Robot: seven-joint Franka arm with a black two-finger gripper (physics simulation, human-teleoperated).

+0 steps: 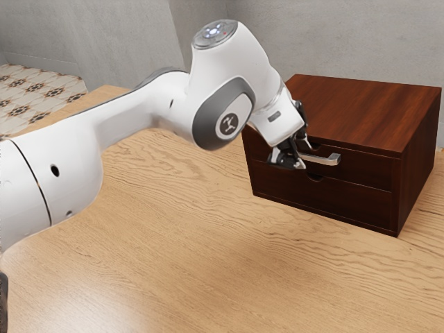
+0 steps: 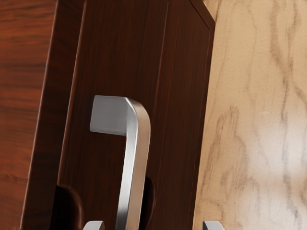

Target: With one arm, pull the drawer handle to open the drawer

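Note:
A dark wooden cabinet stands on the table at the exterior view's right. Its upper drawer carries a silver bar handle and looks flush with the cabinet front. My black gripper is at the handle's end nearest the arm, partly hidden by the white wrist. In the wrist view the handle runs up the drawer front between my two fingertips, which stand wide apart on either side of the bar without touching it. The gripper is open.
A lower drawer sits under the upper one. The light wooden table stretches in front of the cabinet. Grey walls stand behind it, and patterned floor tiles lie beyond the table at the exterior view's left.

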